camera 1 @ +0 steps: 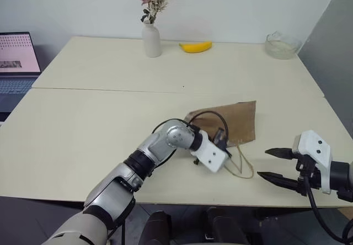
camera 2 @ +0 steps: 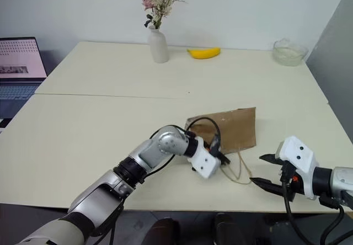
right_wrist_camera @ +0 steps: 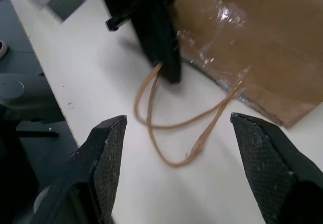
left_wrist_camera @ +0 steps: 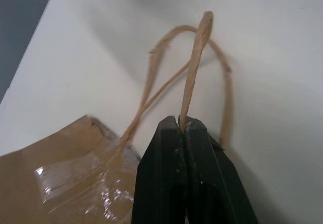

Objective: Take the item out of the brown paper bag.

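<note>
The brown paper bag [camera 1: 237, 121] lies flat on the near table, its mouth and tan cord handles [right_wrist_camera: 171, 128] toward the front edge. My left gripper [left_wrist_camera: 181, 124] is at the bag's mouth, shut on one handle cord [left_wrist_camera: 197, 57], which stands up from between the black fingers. The other loop lies slack on the table. To the right of the bag, near the front edge, my right gripper [camera 1: 263, 163] hovers open, with nothing between its fingers and the handles ahead of it. The item is hidden.
A banana [camera 1: 195, 47], a white vase with dried flowers [camera 1: 151, 40] and a glass bowl [camera 1: 282, 45] stand along the far table's back. A laptop [camera 1: 16, 63] sits off the left edge. The table's front edge runs just below both grippers.
</note>
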Robot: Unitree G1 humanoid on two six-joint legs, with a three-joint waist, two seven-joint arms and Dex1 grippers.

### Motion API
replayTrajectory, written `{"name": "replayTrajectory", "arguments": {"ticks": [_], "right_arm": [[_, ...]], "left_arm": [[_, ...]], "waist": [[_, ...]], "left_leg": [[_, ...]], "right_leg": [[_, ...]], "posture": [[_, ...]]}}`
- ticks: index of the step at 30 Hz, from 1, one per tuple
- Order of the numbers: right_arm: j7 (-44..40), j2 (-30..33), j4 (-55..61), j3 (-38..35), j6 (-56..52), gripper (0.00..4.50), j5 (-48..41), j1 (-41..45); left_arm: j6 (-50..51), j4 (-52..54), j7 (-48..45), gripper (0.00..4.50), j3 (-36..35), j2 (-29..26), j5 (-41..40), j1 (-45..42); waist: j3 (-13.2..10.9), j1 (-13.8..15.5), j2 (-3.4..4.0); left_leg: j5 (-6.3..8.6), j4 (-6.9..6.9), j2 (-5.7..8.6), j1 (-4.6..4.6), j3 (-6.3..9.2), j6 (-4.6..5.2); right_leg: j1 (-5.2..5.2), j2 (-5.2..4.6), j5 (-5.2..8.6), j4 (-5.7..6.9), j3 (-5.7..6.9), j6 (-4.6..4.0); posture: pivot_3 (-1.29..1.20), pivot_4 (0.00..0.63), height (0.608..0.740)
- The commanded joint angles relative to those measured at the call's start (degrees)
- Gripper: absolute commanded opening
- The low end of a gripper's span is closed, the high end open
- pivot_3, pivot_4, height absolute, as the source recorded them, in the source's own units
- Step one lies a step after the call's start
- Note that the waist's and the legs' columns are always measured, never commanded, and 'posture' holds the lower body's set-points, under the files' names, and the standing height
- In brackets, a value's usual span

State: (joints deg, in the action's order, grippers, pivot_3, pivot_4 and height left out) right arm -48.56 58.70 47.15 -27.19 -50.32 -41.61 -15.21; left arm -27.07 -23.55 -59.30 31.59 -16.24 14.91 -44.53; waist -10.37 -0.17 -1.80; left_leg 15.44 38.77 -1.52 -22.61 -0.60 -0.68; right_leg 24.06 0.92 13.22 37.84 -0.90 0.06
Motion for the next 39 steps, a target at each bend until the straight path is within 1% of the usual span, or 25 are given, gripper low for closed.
{"name": "replayTrajectory", "arguments": {"ticks": [1,2,5,8,11,14,20,23,24,30,31,39], "right_arm": [[1.87,-1.04,2.43,2.89,1.19,3.46,0.44,0.79],[2.61,-1.48,2.64,4.01,1.17,3.46,0.59,1.22],[7.38,-4.91,1.71,10.72,1.11,3.46,2.02,4.81],[9.74,-7.59,0.86,17.04,0.78,3.46,3.44,8.10],[13.92,-12.13,-2.59,25.64,1.02,3.46,7.74,12.80],[16.38,-16.88,-7.21,33.51,2.34,3.46,12.44,17.02],[19.85,-23.55,-14.31,39.73,4.84,3.46,18.78,20.09],[22.24,-25.54,-17.80,41.34,6.25,2.84,22.89,21.28],[22.66,-26.22,-18.43,41.63,6.39,2.54,23.62,21.45],[23.68,-27.73,-18.72,44.89,6.24,0.28,27.53,19.53],[23.96,-27.78,-18.87,45.20,6.32,0.05,28.21,19.17],[24.80,-27.51,-19.63,47.96,6.62,0.05,32.78,17.06]], "left_arm": [[6.50,2.81,1.07,0.02,-5.76,0.09,-5.60,-0.94],[7.90,3.44,0.90,0.02,-6.56,0.09,-6.37,-0.86],[10.40,5.64,0.46,0.02,-7.60,-0.79,-7.25,-0.03],[13.06,7.94,0.32,0.02,-7.95,-0.84,-8.35,1.16],[15.70,10.10,0.49,0.02,-8.28,-0.82,-9.12,2.01],[16.86,11.18,0.71,0.02,-8.29,-1.29,-8.94,2.29],[18.99,12.48,1.25,0.02,-8.97,-1.83,-9.15,2.27],[20.04,12.74,1.59,0.00,-9.27,-1.91,-9.43,2.11],[20.58,12.89,1.77,0.00,-9.43,-1.90,-9.62,2.03],[26.99,14.45,3.41,0.00,-12.07,-0.83,-12.16,0.98],[28.46,14.79,4.02,0.00,-12.72,-0.43,-12.68,0.71],[40.41,14.73,11.72,0.00,-20.35,3.20,-17.40,-5.75]], "waist": [[0.00,-0.01,0.00],[0.00,-0.01,0.00],[0.00,-0.08,-0.01],[0.01,-0.08,0.02],[0.01,-0.14,0.00],[0.02,-0.17,0.01],[0.02,-0.13,0.02],[0.02,-0.13,0.02],[0.02,-0.14,0.02],[0.03,-0.16,0.03],[0.04,-0.16,0.03],[0.07,-0.18,-0.02]], "left_leg": [[0.00,0.00,0.00,0.01,0.00,0.00],[0.00,0.00,0.00,0.00,0.02,0.00],[0.00,0.00,0.01,0.00,0.01,0.00],[0.00,0.00,0.02,0.01,0.01,0.00],[0.00,0.00,0.00,-0.01,0.01,0.00],[0.00,0.01,0.01,0.01,0.01,0.00],[0.00,0.00,0.02,-0.02,0.00,0.00],[0.00,0.00,0.01,0.00,-0.01,0.00],[0.00,0.01,0.01,0.00,-0.01,0.00],[0.00,0.00,-0.03,0.02,0.02,0.00],[0.00,0.00,-0.03,0.02,0.02,0.00],[0.00,0.02,0.00,0.09,0.02,0.00]], "right_leg": [[0.00,0.00,0.00,0.01,0.00,0.00],[0.00,0.00,0.00,0.01,0.02,0.00],[0.00,0.00,0.00,0.00,0.01,0.00],[0.01,-0.01,0.00,0.00,0.00,0.00],[0.02,0.00,0.00,0.01,-0.01,0.00],[0.03,0.00,0.00,0.04,-0.02,-0.01],[0.06,-0.01,0.00,0.04,-0.03,-0.01],[0.06,0.00,0.00,0.06,-0.04,-0.01],[0.06,0.00,0.00,0.06,-0.03,-0.01],[0.06,0.02,0.00,0.10,-0.01,-0.01],[0.06,0.01,0.00,0.10,-0.01,-0.01],[0.01,0.01,0.00,0.12,-0.02,-0.01]], "posture": [[0.00,0.150,0.740],[0.00,0.150,0.740],[0.00,0.150,0.740],[0.00,0.150,0.740],[0.00,0.150,0.740],[0.00,0.150,0.740],[0.00,0.150,0.740],[0.00,0.150,0.740],[0.00,0.150,0.740],[0.00,0.150,0.740],[0.00,0.150,0.740],[0.00,0.150,0.740]]}}
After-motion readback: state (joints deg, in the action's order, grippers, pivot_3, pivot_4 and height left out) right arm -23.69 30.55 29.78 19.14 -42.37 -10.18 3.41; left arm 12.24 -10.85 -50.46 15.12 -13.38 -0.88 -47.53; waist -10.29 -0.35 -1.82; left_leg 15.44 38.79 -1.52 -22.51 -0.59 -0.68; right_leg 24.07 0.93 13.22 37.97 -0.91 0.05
